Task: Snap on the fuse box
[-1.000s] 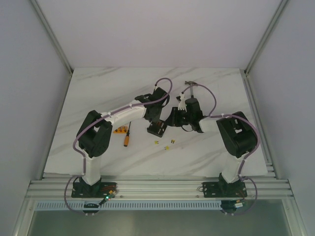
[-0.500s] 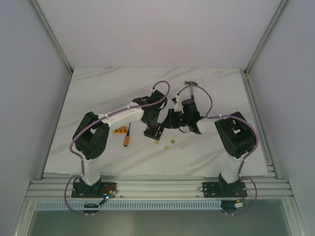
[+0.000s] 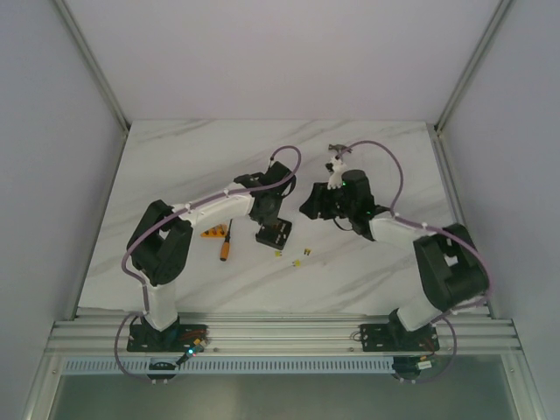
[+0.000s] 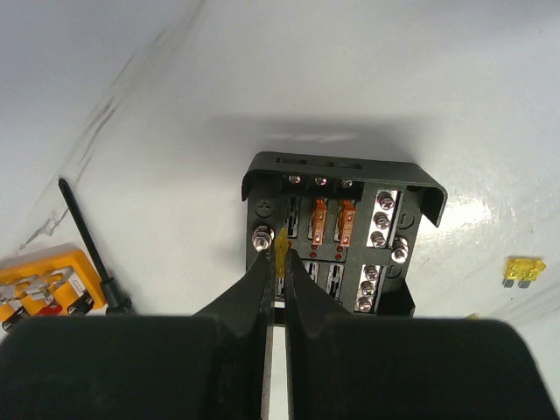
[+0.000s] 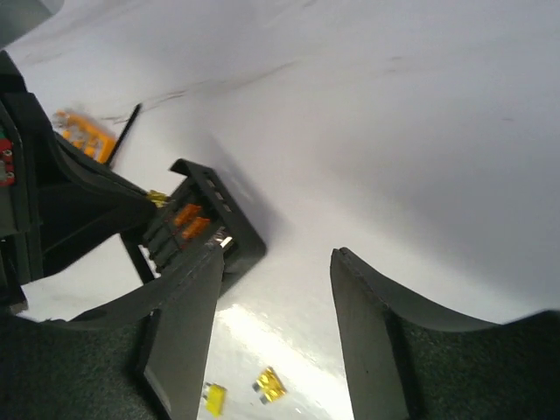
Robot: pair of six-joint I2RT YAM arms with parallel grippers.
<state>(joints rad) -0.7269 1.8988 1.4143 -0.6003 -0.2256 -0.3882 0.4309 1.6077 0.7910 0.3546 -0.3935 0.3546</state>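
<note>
Bright even light, glossy glare.

tabletop [image 3: 175,157]: white, grey marble veins, glossy | back wall [image 3: 280,52], left wall [image 3: 44,175], right wall [image 3: 521,175]: plain, pale | aluminium posts [image 3: 92,66]: at both back corners | aluminium rail [image 3: 280,333]: ribbed, along near edge | light: even, soft

Marbled white table [image 3: 175,157] with small parts.
Fuse box [image 4: 346,236] just ahead of left gripper [image 4: 274,259] fingers [image 4: 249,297]; screwdriver [image 4: 87,241], orange block [image 4: 44,284] to their left; yellow fuse [image 4: 523,269] right.
</note>
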